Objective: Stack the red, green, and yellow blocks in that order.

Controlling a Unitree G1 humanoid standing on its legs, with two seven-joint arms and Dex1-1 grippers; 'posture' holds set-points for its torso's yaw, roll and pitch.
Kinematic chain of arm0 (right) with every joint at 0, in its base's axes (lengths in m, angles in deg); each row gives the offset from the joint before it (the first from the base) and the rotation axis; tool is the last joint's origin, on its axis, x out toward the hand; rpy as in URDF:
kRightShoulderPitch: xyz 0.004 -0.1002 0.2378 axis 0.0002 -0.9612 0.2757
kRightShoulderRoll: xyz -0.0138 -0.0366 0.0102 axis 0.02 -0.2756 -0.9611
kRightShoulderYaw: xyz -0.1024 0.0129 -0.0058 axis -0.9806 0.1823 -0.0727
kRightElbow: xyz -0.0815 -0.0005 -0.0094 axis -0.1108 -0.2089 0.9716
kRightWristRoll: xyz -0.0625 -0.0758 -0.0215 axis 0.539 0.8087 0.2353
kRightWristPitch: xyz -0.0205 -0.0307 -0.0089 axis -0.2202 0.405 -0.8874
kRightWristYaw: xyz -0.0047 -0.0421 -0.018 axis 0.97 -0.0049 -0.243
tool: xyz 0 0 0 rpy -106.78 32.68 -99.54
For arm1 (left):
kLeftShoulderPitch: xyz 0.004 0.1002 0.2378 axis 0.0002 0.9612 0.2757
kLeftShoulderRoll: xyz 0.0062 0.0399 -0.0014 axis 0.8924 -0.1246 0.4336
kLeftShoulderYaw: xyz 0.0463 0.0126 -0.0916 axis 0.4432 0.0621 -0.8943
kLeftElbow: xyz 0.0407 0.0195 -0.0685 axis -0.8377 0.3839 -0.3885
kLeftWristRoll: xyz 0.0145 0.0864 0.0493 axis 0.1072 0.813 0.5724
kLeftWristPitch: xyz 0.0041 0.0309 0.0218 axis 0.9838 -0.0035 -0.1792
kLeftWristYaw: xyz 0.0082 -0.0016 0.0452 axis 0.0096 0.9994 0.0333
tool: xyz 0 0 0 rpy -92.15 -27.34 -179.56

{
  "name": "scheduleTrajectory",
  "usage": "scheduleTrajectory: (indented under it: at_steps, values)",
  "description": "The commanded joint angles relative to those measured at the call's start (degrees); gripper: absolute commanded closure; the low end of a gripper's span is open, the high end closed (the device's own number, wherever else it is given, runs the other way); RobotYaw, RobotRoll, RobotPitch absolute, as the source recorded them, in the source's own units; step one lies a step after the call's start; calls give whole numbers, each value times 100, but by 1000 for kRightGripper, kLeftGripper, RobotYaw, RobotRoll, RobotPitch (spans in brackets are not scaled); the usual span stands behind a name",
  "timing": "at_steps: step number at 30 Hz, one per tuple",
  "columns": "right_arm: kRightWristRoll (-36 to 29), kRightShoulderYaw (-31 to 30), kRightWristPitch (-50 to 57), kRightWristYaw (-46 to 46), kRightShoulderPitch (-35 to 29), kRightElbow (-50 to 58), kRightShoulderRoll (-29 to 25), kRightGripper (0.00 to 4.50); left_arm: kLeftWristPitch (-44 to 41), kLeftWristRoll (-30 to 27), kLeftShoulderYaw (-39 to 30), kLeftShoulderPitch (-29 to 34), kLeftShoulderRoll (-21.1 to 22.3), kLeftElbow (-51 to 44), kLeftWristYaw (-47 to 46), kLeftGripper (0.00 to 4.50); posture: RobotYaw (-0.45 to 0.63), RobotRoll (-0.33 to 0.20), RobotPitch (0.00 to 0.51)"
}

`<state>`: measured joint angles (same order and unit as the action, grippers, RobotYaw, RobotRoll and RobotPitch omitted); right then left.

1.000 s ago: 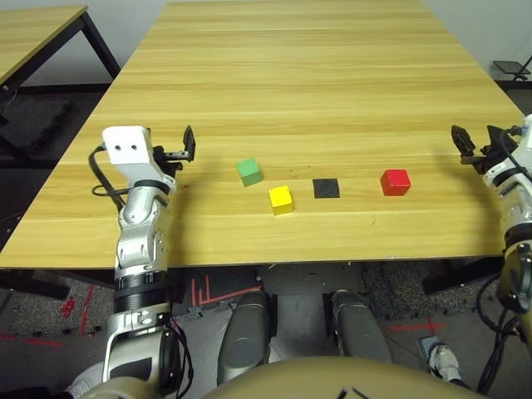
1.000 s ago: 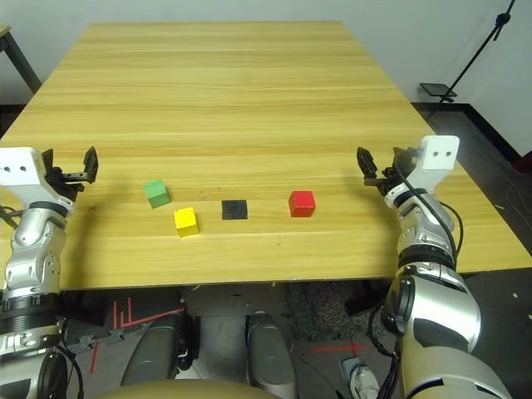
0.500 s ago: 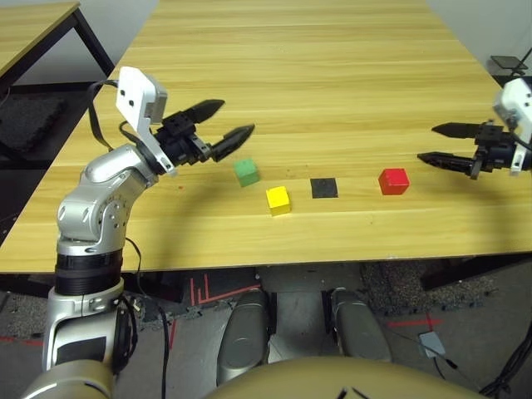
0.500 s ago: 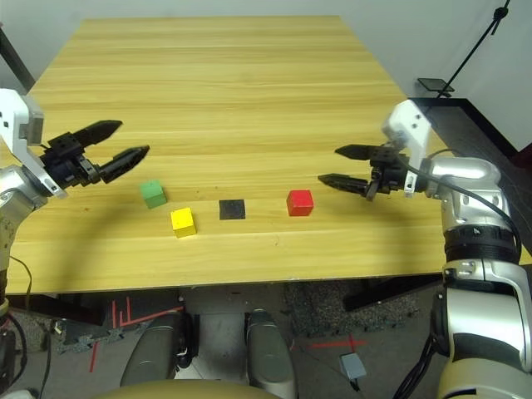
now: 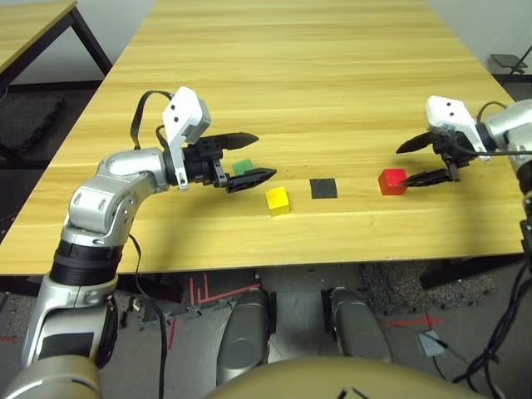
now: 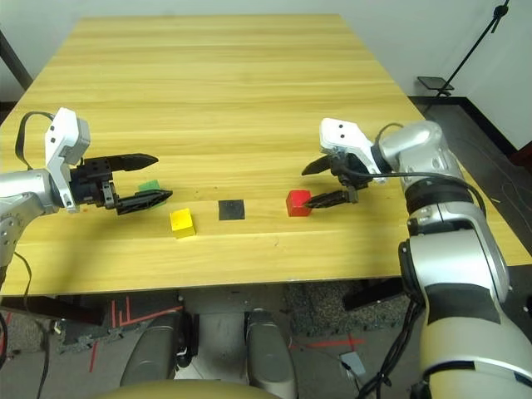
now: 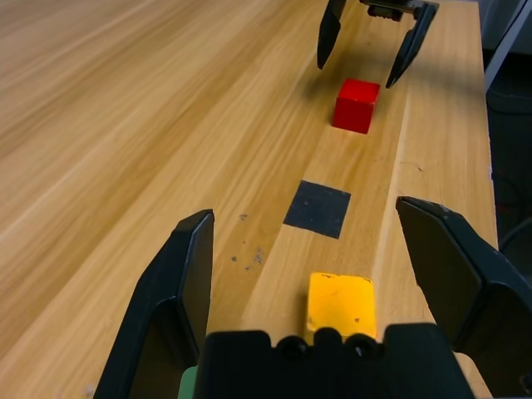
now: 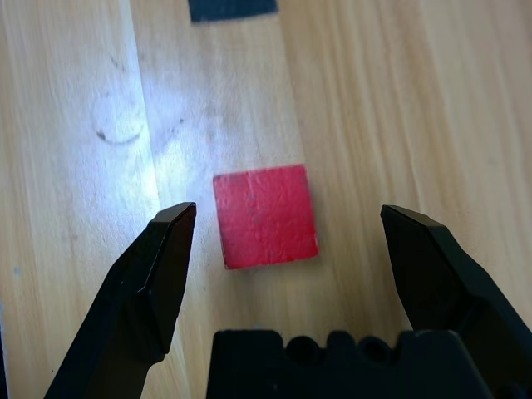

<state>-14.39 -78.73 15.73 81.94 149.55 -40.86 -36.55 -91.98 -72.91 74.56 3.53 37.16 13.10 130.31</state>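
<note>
We begin at the right gripper [image 8: 288, 208]: its two fingers stand wide apart, nothing held. Between them, as the right wrist view shows, lies the red block [image 8: 265, 216], untouched as far as we can see and flat on the table [image 5: 332, 237]. A second ago this gripper was raised well out to the robot's right of the block; it has since swung inward and now hangs over it. We judge the approach to the red block nearly complete, with lowering and closing the likely next actions. The block sits nearer one finger than the other, so an uneven close could nudge or turn it.

Just beyond the red block, on the inner side of that gripper, is the black square patch [image 5: 324, 188], bare; we take it as the probable stacking spot. Past it, further from the right gripper, is the yellow block [image 5: 278, 201].

The left gripper [image 5: 268, 156] has likewise swung inward, fingers spread and empty. It now hangs over the green block [image 5: 242, 167], partly hiding it, with the yellow block just beside. All three blocks remain separate; stacking has not begun. We would keep the left gripper clear of the yellow block.
</note>
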Motion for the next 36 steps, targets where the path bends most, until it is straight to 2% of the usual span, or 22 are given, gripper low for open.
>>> scheduleTrajectory:
  at_steps: [1,10,13,17,19,23,27,36]
  values:
    - [237,-85,-221,-64,77,-247,87,0,-164,13,113,173,152,-209,117,22,283,-143,91]
    - [521,-84,-413,-369,27,-503,393,0,-178,83,142,296,275,-316,167,22,317,-136,86]
    - [607,-87,-447,-614,42,-568,491,597,-232,56,105,341,272,-389,118,0,335,-138,96]
    - [647,-82,-381,-611,152,-518,580,2026,-292,37,57,460,280,-520,33,0,348,-146,106]
    - [578,-37,-342,-422,270,-362,674,2450,-352,0,23,490,276,-600,-24,0,350,-151,109]
    - [546,-113,78,-113,430,255,970,2447,-435,-32,37,492,226,-734,-143,0,360,-171,109]
    - [553,-229,697,-43,323,1146,1337,2447,-531,-47,91,437,188,-794,-240,0,368,-186,106]
    - [733,-594,1857,-535,66,2253,1831,2447,-640,-2,92,400,78,-892,-505,0,411,-212,106]
